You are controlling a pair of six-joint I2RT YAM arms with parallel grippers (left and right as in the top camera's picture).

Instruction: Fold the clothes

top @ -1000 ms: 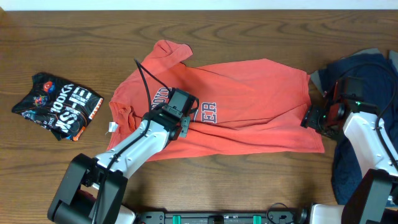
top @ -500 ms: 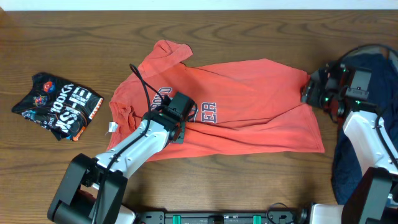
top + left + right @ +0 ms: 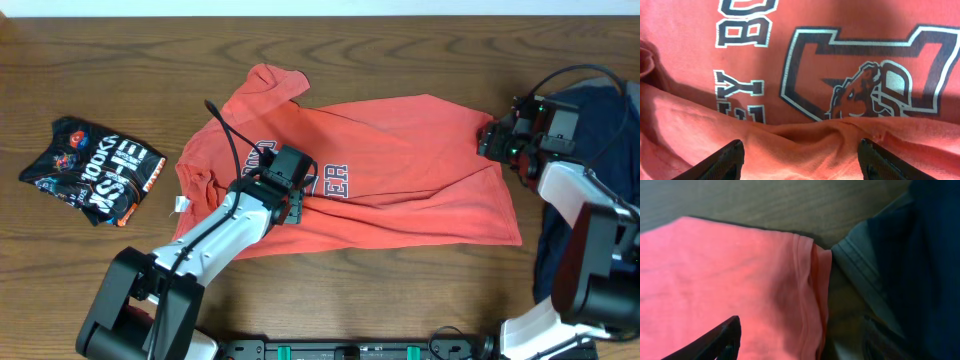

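The coral-red T-shirt (image 3: 400,150) lies spread across the table's middle, lettering up, with a sleeve bunched at the top left. My left gripper (image 3: 292,200) is open, low over the chest print. In the left wrist view its fingers (image 3: 802,157) straddle a raised fold of the shirt (image 3: 690,50). My right gripper (image 3: 495,140) is at the shirt's upper right corner. In the right wrist view it (image 3: 802,342) is open over the hem edge of the shirt (image 3: 715,270). The black printed plastic bag lies crumpled at the left. The navy garment (image 3: 548,265) lies at the right.
The wooden table (image 3: 400,50) shows bare behind the shirt. The navy garment (image 3: 930,255) with a grey-green edge lies right beside the shirt's hem, a narrow strip of table between them. Cables run from both wrists.
My right gripper has moved from the middle of the shirt's right edge up to its upper right corner. My left gripper has stayed on the chest print, almost still.
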